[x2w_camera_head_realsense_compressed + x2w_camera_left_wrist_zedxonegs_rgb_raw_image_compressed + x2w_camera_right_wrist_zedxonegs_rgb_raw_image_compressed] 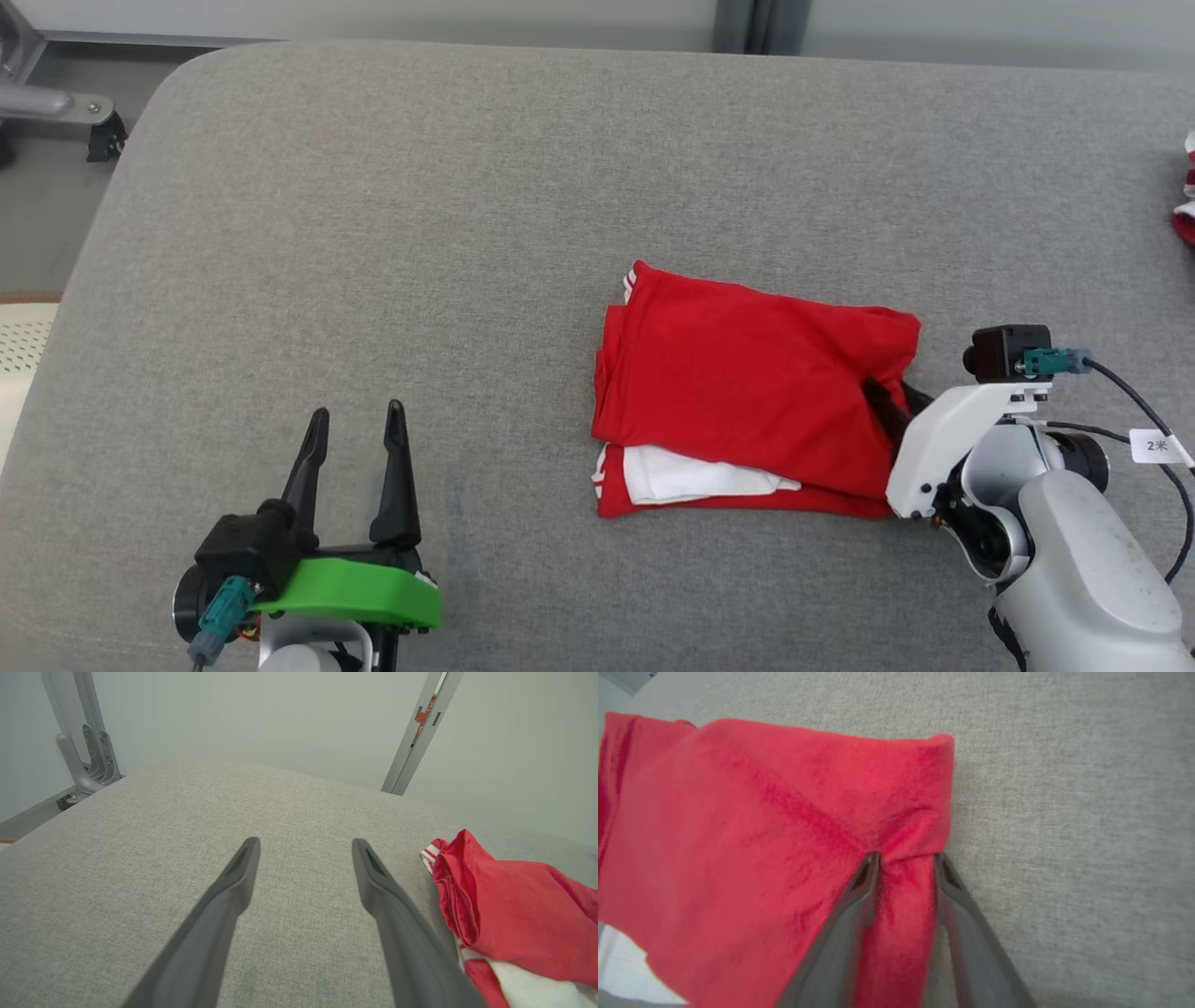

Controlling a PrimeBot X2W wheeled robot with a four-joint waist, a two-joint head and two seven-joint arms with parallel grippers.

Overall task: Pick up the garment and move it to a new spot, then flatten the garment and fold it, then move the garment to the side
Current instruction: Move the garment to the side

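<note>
The red garment lies folded on the grey cushioned surface, right of centre, with white stripes and a white inner layer showing at its near left. My right gripper is at its right edge, and the fingertips are partly under a fold. In the right wrist view the right gripper has its fingers still apart, closing on a puckered ridge of the garment. My left gripper rests open at the lower left, apart from the cloth. The left wrist view shows the left gripper with nothing between its fingers and the garment to their right.
Another red and white item pokes in at the right edge. A metal frame foot stands on the floor beyond the surface's rounded far-left corner. A cream perforated object sits off the left edge. A tagged cable trails from my right wrist.
</note>
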